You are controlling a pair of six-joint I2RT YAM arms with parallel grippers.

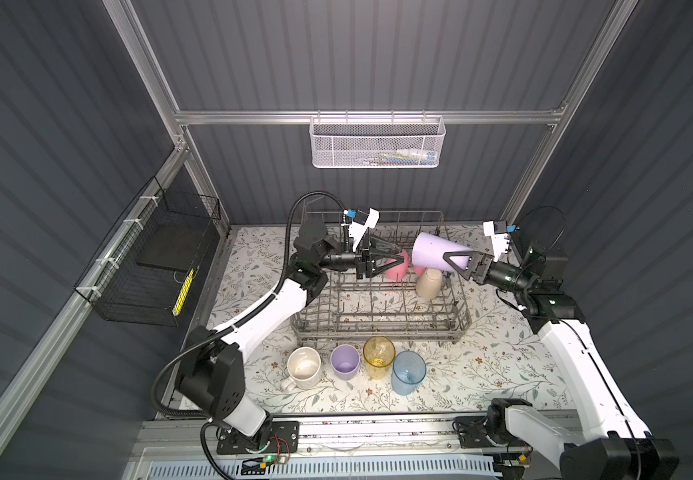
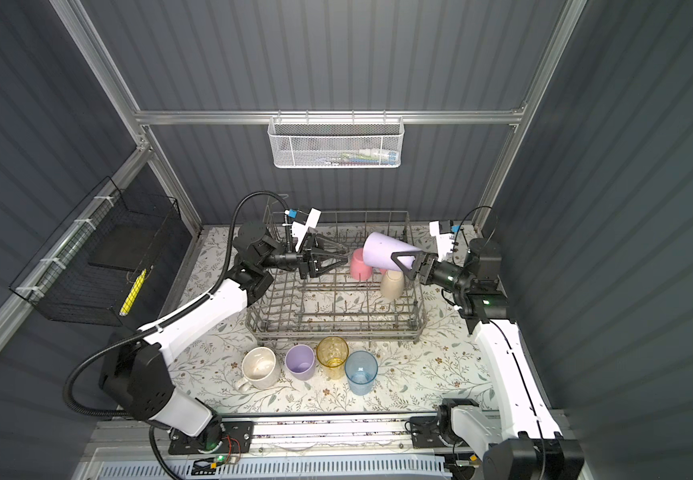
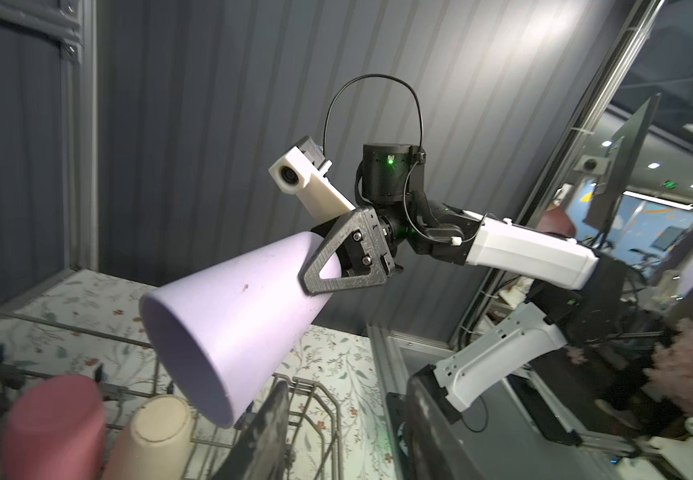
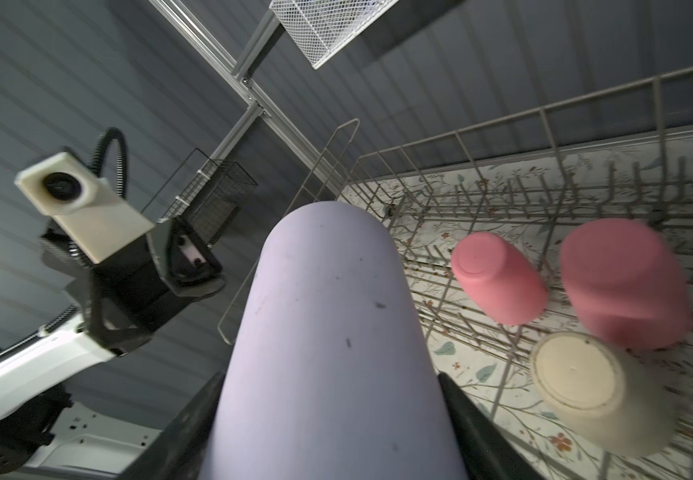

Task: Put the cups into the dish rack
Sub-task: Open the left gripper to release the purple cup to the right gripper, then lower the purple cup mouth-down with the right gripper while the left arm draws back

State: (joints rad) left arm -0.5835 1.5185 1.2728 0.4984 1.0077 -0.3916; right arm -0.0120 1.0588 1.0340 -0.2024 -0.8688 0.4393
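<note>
Lab robot cell dressed as a mock kitchen. Dish rack sits on floral tabletop. Grey panel walls and aluminium frame are behind the rack, arm rail in front. Monitor stands outside the cell.

Overhead light; pink cup blurs in left wrist view.

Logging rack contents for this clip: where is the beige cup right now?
In both top views the beige cup sits upside down inside the dish rack, near its right wall, just in front of the two pink cups.
</note>
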